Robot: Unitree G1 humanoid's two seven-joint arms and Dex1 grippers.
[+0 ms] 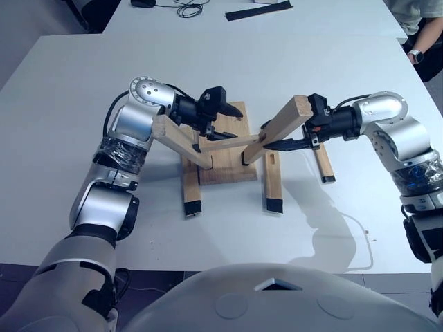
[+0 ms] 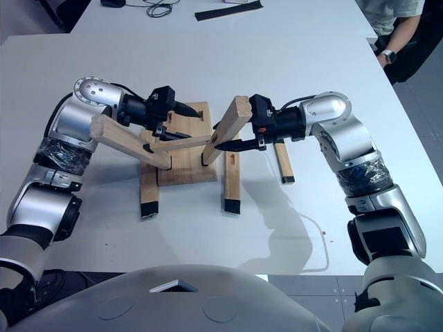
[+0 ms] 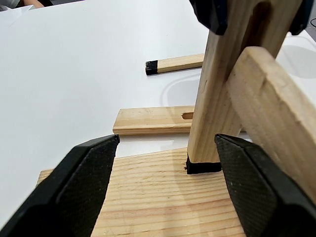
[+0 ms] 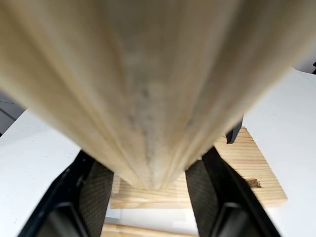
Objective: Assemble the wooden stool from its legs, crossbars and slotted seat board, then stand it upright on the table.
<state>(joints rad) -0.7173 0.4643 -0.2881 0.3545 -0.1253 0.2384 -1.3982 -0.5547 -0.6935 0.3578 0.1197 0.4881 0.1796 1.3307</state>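
Note:
The slotted seat board lies flat at the table's middle. Two legs stand tilted on it, joined by a crossbar. My right gripper is shut on the right leg, which runs between its fingers in the right wrist view. The left leg leans away to the left. Just above the crossbar, my left gripper is open. Its fingers are spread over the board, with the right leg's black tip ahead of them.
Three more legs with black tips lie flat on the table: one at the board's front left, a slotted one at its front right, one under my right wrist. A black strip and cables lie on the far table.

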